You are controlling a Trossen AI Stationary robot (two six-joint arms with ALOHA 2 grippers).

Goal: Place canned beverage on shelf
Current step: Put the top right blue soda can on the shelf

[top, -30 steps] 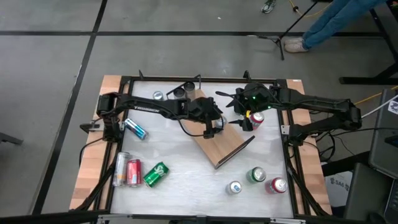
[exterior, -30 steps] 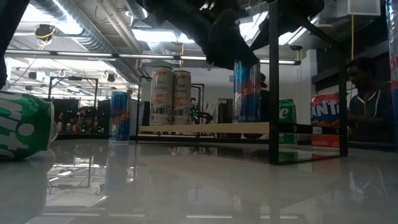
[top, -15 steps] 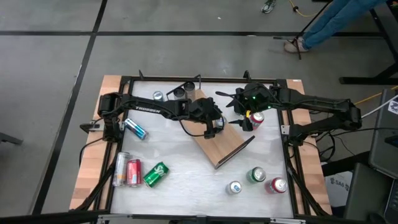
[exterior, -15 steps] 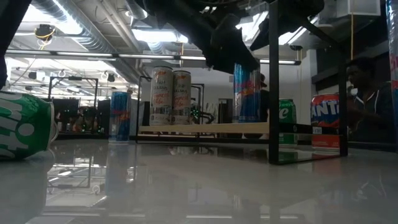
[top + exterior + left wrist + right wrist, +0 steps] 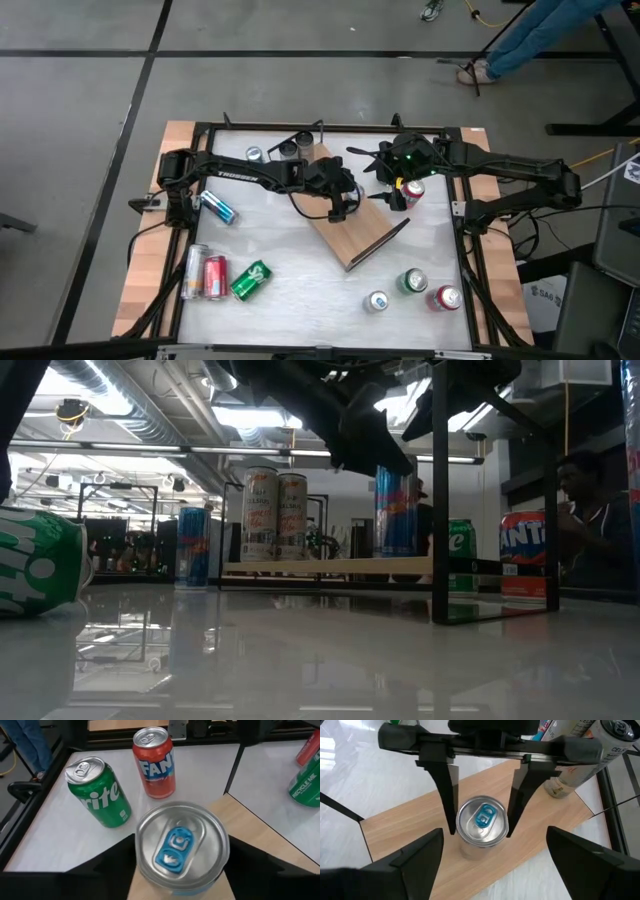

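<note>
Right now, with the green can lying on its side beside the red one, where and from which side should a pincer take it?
I would take the green can across the middle of its body, down from above. It lies on its side, so its ends give no hold. One end is close to the red can, so set the pincer square to its length.

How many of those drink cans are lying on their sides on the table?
4, all on the table's left side: a blue can alone, and nearer the front a silver can, a red can and a green can side by side. The arms may hide others.
</note>
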